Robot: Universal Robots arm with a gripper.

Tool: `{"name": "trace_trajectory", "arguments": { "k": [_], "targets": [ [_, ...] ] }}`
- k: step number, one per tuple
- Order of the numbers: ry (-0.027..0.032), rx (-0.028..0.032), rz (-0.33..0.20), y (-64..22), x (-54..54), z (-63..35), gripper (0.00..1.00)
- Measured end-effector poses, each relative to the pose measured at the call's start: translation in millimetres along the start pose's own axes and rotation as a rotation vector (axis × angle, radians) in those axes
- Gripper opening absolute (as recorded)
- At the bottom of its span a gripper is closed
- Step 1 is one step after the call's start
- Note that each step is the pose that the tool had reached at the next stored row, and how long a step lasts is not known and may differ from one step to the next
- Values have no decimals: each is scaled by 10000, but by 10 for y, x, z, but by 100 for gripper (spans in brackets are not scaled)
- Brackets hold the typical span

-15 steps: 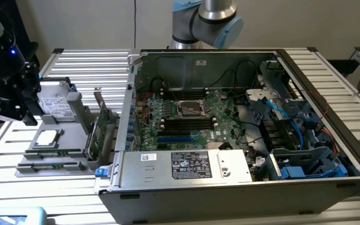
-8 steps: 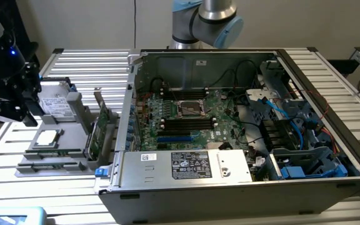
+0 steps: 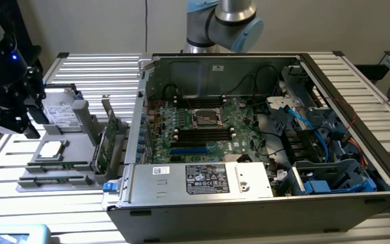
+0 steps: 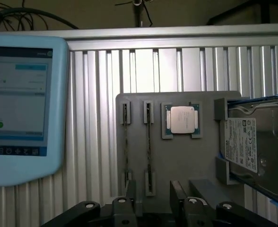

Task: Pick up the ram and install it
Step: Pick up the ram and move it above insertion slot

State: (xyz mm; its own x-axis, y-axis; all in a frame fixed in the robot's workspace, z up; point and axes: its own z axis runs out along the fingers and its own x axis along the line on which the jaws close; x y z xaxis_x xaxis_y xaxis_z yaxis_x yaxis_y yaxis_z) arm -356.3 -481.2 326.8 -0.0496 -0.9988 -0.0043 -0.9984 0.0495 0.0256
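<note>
Ram [image 4: 149, 142]: sat edgewise in grey tray [image 4: 177, 161] slot, clear both sides, lined up under spread gripper [image 4: 154, 190]; hard drive [image 4: 264, 142] label unreadable.

You are looking at a ribbed aluminium table [image 3: 100, 66] sitting before a plain pale wall [image 3: 100, 25], bright light glaring off its slats.

The arm [image 3: 222, 23], silver with pale blue joint caps, stood at the top of the exterior view, bent at a joint. Its black gripper [image 3: 27, 127] hung at the exterior view's left, pointing downward. Its two dark fingers [image 4: 129, 201] stood apart, with nothing held between them.
</note>
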Motion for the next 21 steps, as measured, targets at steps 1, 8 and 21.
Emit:
{"name": "trace_trajectory", "arguments": {
  "k": [1,8,21],
  "targets": [
    [0,0,-1,0,2,4,38],
    [-5,6,-17,-6,87,119,44],
    [-11,5,-63,-16,165,356,44]
  ]
}}
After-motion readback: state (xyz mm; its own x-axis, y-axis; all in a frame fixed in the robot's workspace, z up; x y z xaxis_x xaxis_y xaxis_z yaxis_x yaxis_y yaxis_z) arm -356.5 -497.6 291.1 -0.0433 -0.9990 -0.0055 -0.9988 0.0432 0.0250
